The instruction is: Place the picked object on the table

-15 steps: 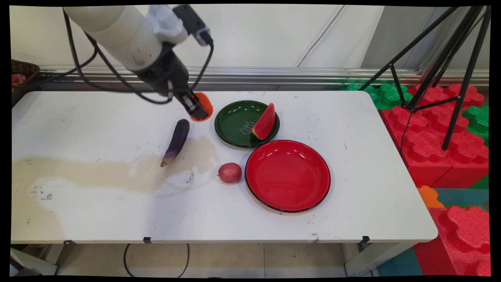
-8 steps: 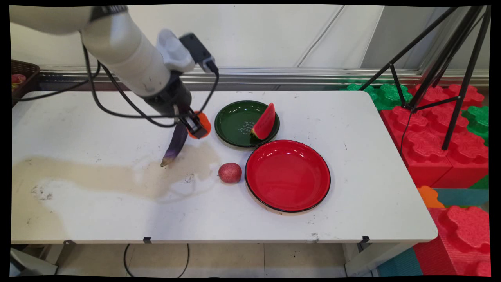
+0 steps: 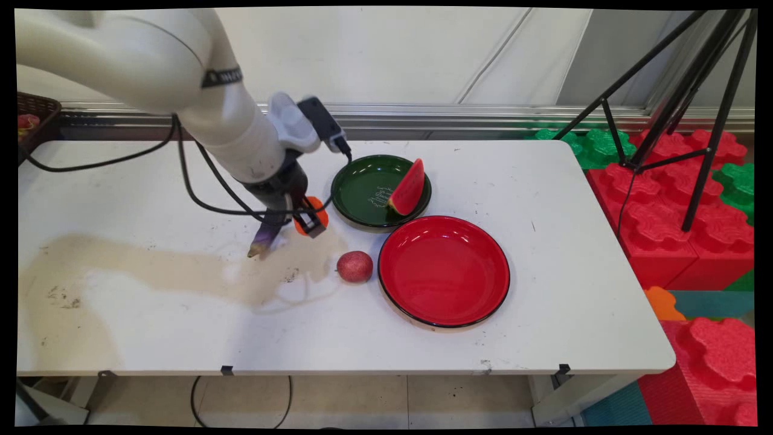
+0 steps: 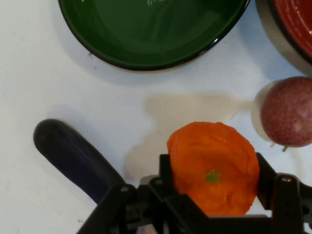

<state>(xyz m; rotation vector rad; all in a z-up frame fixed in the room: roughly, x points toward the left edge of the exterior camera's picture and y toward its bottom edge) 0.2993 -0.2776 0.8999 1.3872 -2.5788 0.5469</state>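
My gripper is shut on an orange pumpkin-shaped fruit, held above the table between the eggplant and the green plate. A dark purple eggplant lies right beside the gripper, partly hidden by the arm in the main view. The green plate carries a watermelon slice. A reddish round fruit rests on the table next to the red plate.
The arm's brownish shadow spreads over the table's left half. A dark basket sits at the far left edge. Off the table's right side stand a black tripod and red and green foam blocks.
The arm has come down with the orange fruit in the gripper.
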